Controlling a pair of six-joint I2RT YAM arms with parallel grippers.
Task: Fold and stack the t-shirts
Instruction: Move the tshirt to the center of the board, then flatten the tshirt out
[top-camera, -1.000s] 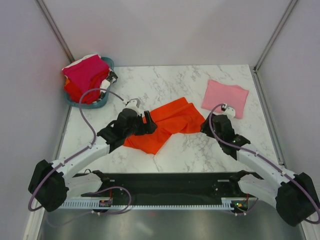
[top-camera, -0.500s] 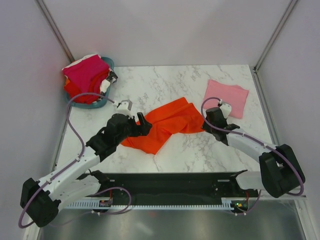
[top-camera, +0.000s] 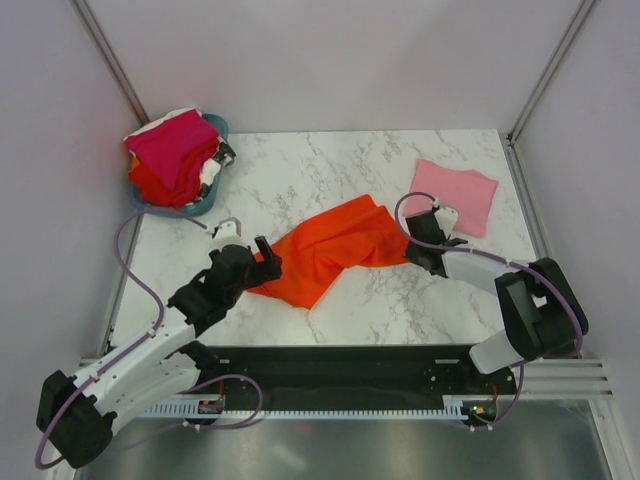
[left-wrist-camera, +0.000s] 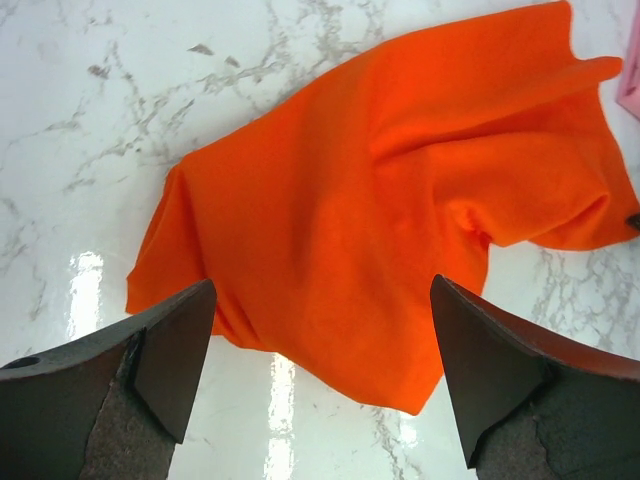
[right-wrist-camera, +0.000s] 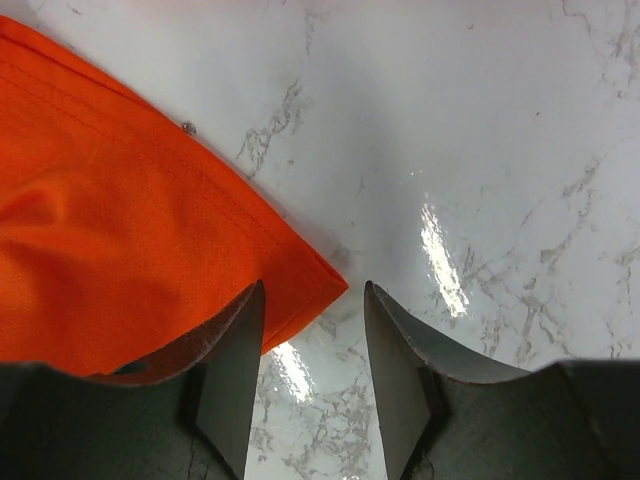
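A bright orange-red t-shirt lies crumpled in the middle of the marble table; it also shows in the left wrist view and the right wrist view. My left gripper is open at its left edge, with nothing held. My right gripper is open at the shirt's right corner, which lies between the fingers. A folded light pink t-shirt lies at the back right. Magenta, red and white shirts are piled in the basket.
A teal plastic basket stands at the back left corner. Grey walls close in the table on three sides. A black rail runs along the near edge between the arm bases.
My left gripper has pulled back to the left and nearer, off the orange shirt's left part. My right gripper has moved down, to the shirt's right corner.
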